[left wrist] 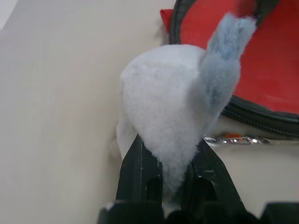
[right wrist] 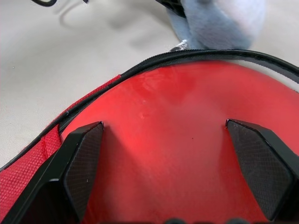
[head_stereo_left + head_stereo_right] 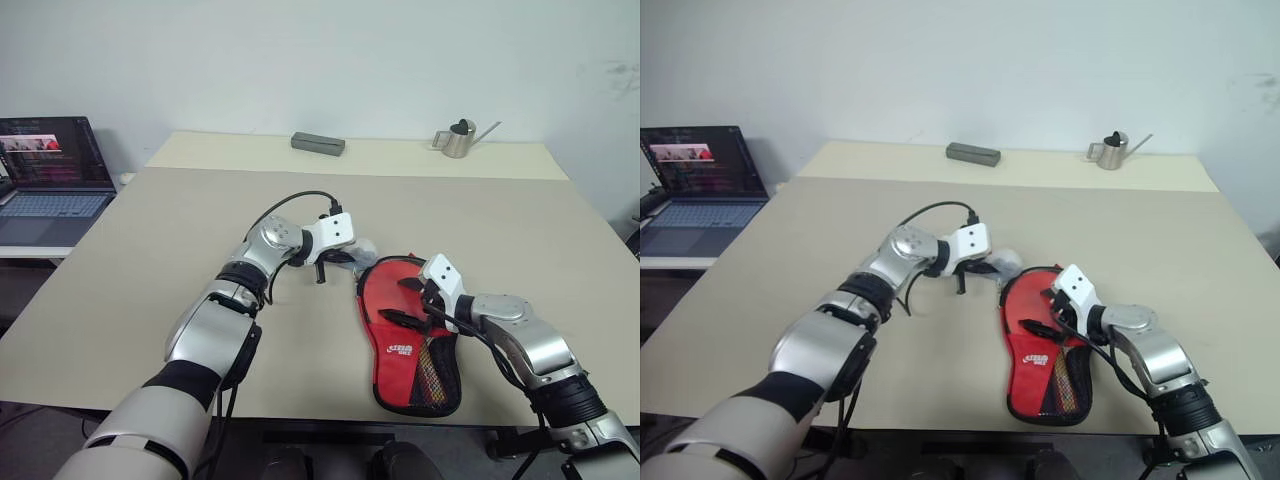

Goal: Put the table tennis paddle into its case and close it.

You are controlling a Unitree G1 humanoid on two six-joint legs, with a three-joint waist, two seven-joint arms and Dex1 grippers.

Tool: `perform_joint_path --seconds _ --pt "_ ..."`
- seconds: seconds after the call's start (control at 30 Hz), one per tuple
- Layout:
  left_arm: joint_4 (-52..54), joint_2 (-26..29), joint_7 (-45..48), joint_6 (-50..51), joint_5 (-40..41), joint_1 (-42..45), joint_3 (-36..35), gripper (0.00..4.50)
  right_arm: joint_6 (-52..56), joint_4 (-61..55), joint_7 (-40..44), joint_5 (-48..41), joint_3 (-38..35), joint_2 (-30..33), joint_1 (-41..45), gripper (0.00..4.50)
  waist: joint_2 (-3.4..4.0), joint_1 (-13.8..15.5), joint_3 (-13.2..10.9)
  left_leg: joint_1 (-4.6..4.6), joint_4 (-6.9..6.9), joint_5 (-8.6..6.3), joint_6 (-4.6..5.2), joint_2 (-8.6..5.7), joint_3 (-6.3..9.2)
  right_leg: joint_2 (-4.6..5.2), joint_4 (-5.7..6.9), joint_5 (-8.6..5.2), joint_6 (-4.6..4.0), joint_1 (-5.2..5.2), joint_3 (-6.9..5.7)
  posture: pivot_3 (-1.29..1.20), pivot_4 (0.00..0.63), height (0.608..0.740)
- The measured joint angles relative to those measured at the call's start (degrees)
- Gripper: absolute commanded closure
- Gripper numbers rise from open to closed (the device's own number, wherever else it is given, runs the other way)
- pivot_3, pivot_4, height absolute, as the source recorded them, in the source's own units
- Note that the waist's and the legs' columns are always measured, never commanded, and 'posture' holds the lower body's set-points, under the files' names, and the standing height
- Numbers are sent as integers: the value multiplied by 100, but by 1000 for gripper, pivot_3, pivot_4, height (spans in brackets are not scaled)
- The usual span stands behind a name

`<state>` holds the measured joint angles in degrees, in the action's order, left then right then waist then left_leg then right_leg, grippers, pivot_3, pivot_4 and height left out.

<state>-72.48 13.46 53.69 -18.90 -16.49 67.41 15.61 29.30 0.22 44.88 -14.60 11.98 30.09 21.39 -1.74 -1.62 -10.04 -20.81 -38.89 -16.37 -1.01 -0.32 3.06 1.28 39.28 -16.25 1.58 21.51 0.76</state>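
Note:
The case (image 3: 392, 340) lies flat on the table, red side up with a white logo, its round end toward the far side. The paddle's striped handle (image 3: 432, 368) shows through the black mesh at the near end. My left gripper (image 1: 173, 179) is shut on a fluffy white and grey pompom (image 1: 170, 107), which hangs by a small metal chain (image 1: 233, 139) at the case's black zipper edge (image 1: 261, 122). My right gripper (image 2: 170, 151) stands open just over the red round end of the case (image 2: 187, 112), one finger to each side.
An open laptop (image 3: 50, 180) sits on a side desk at the left. On the far table strip lie a grey box (image 3: 318, 143) and a small metal watering can (image 3: 460, 140). Bare tabletop (image 3: 150, 260) surrounds the case.

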Motion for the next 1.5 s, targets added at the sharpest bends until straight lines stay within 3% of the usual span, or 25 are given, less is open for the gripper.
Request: perform_joint_path --seconds 0.7,1.5 --pt "-468 -570 -1795 758 -420 359 38 4347 358 -349 113 5 7 69 -94 0 -4 2 21 -3 11 -1 -1 0 3 1 -29 0 23 -6 -5 0 150 740" --pt "-766 -1096 -2971 1000 -877 706 41 4347 1279 -1567 376 -401 -170 499 -650 0 -19 13 8 -16 22 -3 -3 -3 2 7 -45 -3 29 4 -6 0 150 740"
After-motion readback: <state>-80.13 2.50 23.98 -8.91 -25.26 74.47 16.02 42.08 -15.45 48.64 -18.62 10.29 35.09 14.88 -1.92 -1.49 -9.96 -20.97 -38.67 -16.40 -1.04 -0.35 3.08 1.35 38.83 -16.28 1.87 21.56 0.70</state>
